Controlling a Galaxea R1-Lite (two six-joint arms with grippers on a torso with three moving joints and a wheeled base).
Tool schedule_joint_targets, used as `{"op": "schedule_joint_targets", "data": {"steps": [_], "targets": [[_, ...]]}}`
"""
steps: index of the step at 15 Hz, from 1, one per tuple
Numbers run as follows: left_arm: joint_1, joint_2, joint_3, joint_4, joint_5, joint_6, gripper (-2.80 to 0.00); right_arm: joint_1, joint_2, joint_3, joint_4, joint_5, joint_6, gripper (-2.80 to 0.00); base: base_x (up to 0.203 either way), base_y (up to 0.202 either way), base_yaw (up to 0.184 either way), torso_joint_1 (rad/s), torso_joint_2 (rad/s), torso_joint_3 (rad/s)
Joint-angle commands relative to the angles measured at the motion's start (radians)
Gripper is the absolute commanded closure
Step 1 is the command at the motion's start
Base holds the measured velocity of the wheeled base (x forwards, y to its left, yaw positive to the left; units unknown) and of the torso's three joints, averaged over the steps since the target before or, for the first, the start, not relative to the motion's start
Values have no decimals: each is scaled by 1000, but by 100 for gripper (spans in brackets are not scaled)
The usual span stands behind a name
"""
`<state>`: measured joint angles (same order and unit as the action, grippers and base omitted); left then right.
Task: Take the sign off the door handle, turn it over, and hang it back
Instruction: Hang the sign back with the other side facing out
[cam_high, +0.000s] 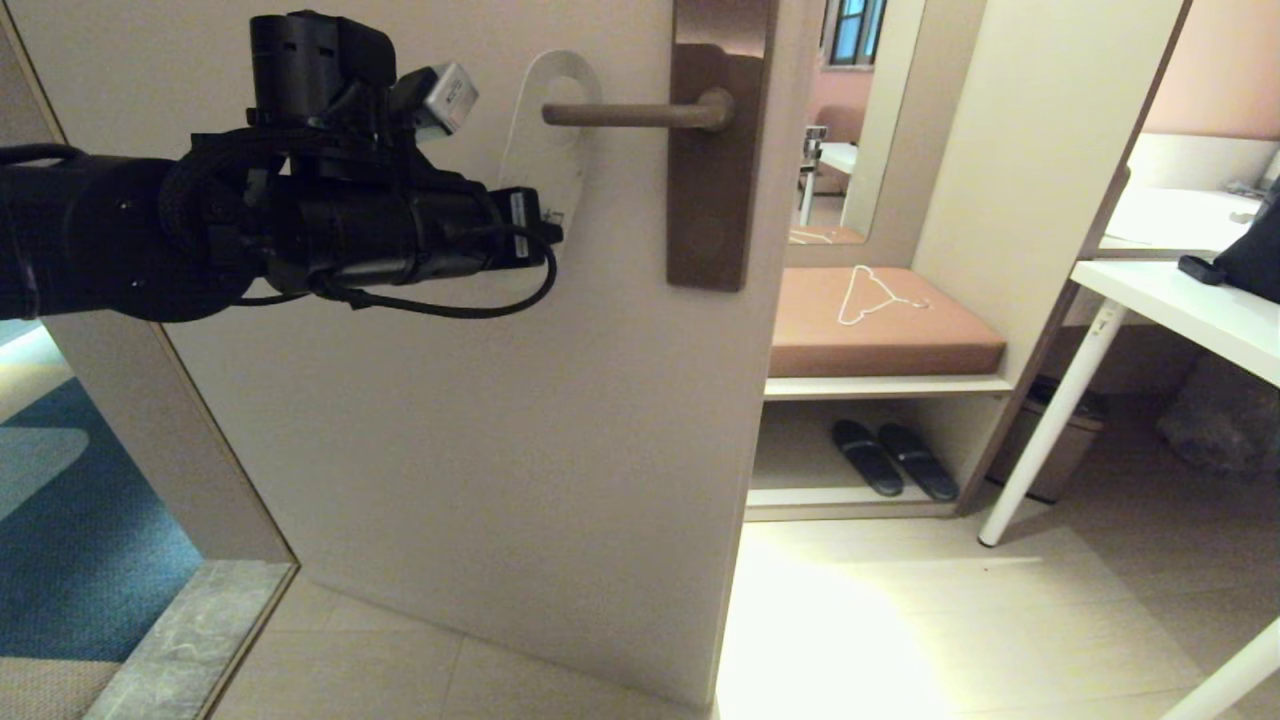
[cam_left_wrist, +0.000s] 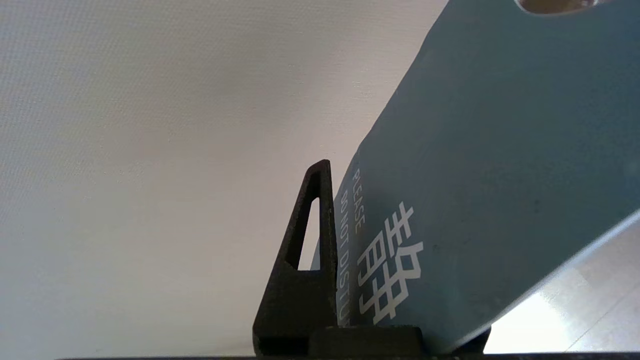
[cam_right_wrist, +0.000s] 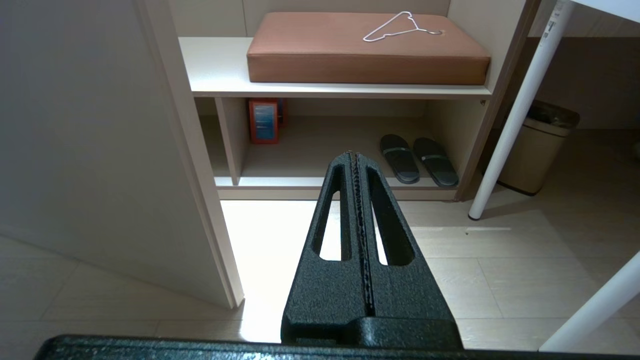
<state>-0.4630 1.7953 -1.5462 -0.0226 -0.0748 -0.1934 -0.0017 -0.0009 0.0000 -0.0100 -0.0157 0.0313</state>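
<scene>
The door (cam_high: 480, 420) fills the left and centre of the head view, standing open, with a cushioned shelf unit (cam_high: 885, 320) and a pair of slippers (cam_high: 895, 458) behind it at centre right. High at upper centre is the tall bronze backplate, and the door handle (cam_high: 630, 114) runs level out of it toward the left of the frame.

The sign (cam_high: 548, 140) is held behind the free end of that lever, its large hole behind the tip, its long axis running down and slightly tilted, white face toward the head camera. The left arm comes in from the left edge at the height of the sign, and the left gripper (cam_high: 548, 222) meets the sign's lower end. So the sign rises straight up from the fingers, and the lever's free end points back toward this arm.

In the left wrist view the slate-blue "Please do not disturb" face lies flat against 1 dark finger (cam_left_wrist: 310, 250), and the second finger is hidden behind the card; the fingers look clamped on the sign's lower edge, with only the card's thickness between them.

The right gripper (cam_right_wrist: 357, 160) does not appear in the head view; its own camera shows it low, facing the shelf and floor, its 2 fingers pressed together on nothing — parked.
</scene>
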Motion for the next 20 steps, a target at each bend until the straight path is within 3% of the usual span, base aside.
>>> {"op": "schedule_joint_targets", "data": {"steps": [1,3,6,11,20], "targets": [[-18,-8,1,-2,1,-1,0,0,1,0,-1,0,1,0,0,0,0,0,0,0],[-38,-19,5,-2,7,-1,0,0,1,0,-1,0,0,0,0,0,0,0,0,0],[-91,-31,9,-4,82,2,0,0,1,0,-1,0,1,0,0,0,0,0,0,0],[-185,-34,14,-8,146,2,0,0,1,0,-1,0,1,0,0,0,0,0,0,0],[-243,-7,38,-69,167,8,0,0,1,0,-1,0,1,0,0,0,0,0,0,0]]}}
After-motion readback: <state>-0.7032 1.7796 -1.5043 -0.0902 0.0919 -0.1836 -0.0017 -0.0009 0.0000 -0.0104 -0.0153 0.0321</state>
